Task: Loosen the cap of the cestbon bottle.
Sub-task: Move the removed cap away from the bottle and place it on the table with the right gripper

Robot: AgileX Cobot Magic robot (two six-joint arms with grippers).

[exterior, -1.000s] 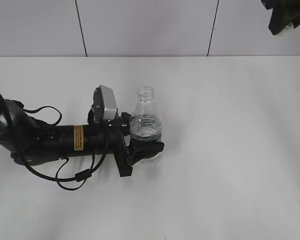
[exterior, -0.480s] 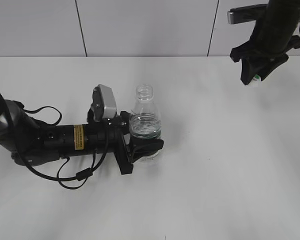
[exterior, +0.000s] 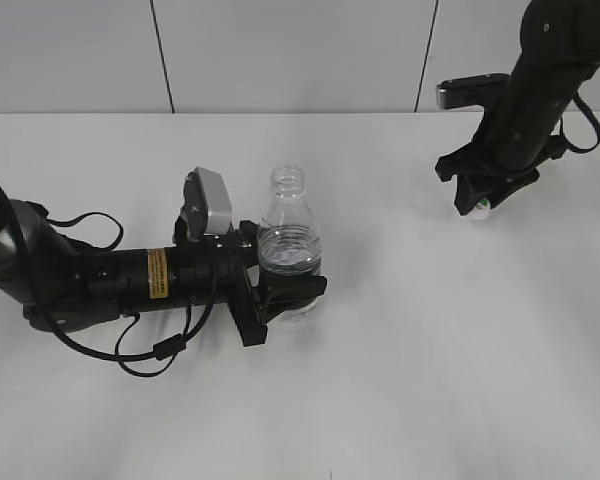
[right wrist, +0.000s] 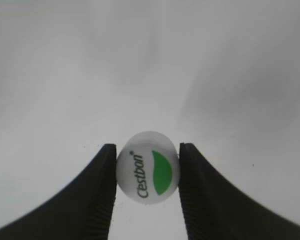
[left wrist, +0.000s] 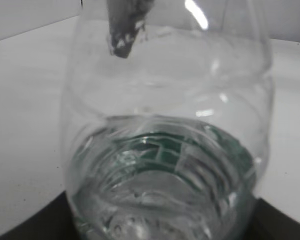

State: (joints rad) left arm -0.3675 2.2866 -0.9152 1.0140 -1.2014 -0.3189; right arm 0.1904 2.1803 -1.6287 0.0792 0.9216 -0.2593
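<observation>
The cestbon bottle stands upright on the white table, its threaded neck open with no cap on it. My left gripper is shut on the bottle's lower body; the bottle fills the left wrist view, green label showing through the water. My right gripper is at the far right, low over the table, shut on the cap. In the right wrist view the white cap with its green leaf mark sits pinched between both black fingers.
The left arm lies along the table's left side with a looping cable. A tiled wall runs behind the table's far edge. Bare white tabletop spreads between the bottle and the right arm.
The right arm has come down from the top right corner towards the table, moving left, carrying the cap. The left gripper and bottle have stayed put.
</observation>
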